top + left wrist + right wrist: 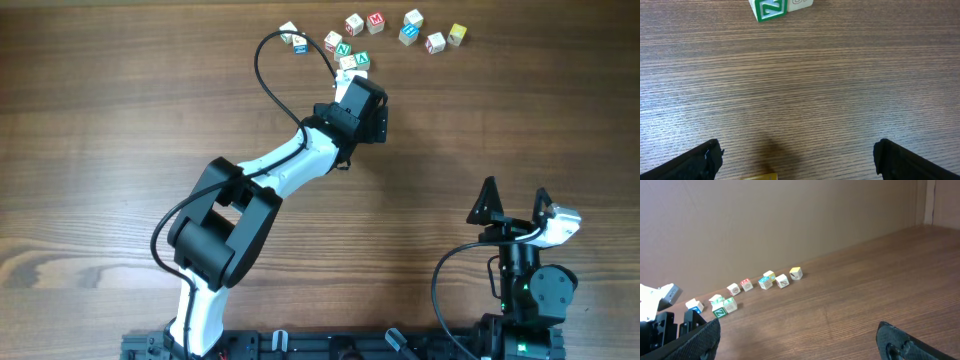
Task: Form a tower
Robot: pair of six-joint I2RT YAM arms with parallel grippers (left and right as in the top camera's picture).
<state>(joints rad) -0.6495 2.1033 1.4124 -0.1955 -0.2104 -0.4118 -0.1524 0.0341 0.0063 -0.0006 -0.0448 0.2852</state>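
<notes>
Both claws stand wide open and empty: the left claw (797, 155) is low over a yellow-edged cube, and the right claw (514, 192) sits at lower right of the overhead frame, well apart from the cubes. We can make out no tower yet. Its likely pieces lie loose at upper middle of the overhead frame: the blue-lettered cube (299, 46) at the scatter's left end, and the green-marked cube (767, 9) ahead of the left claw, touching a pale cube (800, 2). Risks as we judge them: jaws closing on that touching pair grab both or knock one askew. A tiny cube gripped off-centre twists, lands crooked and slides off.
</notes>
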